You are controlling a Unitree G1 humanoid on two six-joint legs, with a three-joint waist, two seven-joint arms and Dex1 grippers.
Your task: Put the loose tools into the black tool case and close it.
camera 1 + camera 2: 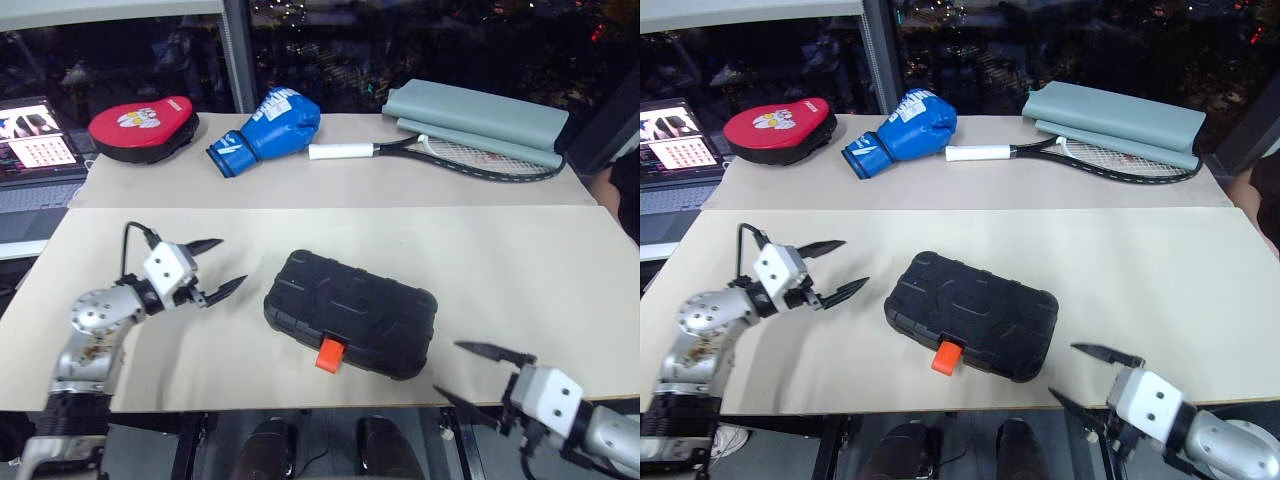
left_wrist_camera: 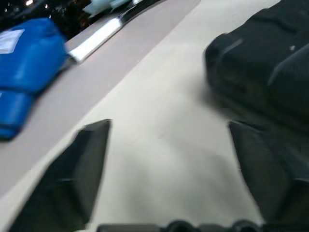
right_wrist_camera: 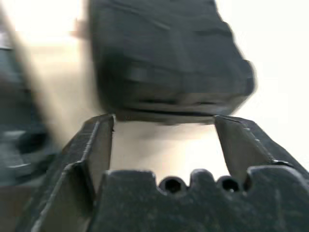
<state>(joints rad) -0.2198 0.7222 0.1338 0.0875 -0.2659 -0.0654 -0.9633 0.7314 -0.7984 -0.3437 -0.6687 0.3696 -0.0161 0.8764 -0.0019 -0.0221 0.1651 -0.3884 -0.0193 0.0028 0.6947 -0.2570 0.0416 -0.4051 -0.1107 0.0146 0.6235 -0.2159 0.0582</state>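
Left eye view: at lower right, the right gripper (image 1: 485,372) hangs over the table's near edge, fingers spread wide and empty. At centre lies the black tool case (image 1: 352,312), lid shut, its orange latch (image 1: 330,354) on the near side, resting on the beige table (image 1: 520,290). At left, the left gripper (image 1: 212,268) stands beside the case, apart from it, jaws wide, holding nothing. Along the top: a red punch pad (image 1: 142,128), a blue boxing glove (image 1: 268,130), a tennis racket (image 1: 450,155) and a grey folded cover (image 1: 480,118); a laptop (image 1: 30,150) at far left.

Left wrist view: two parted fingers (image 2: 77,174) frame bare table; the case sits at upper right, the glove at upper left.

Right wrist view: spread fingers (image 3: 91,145) point toward the case, not touching it.
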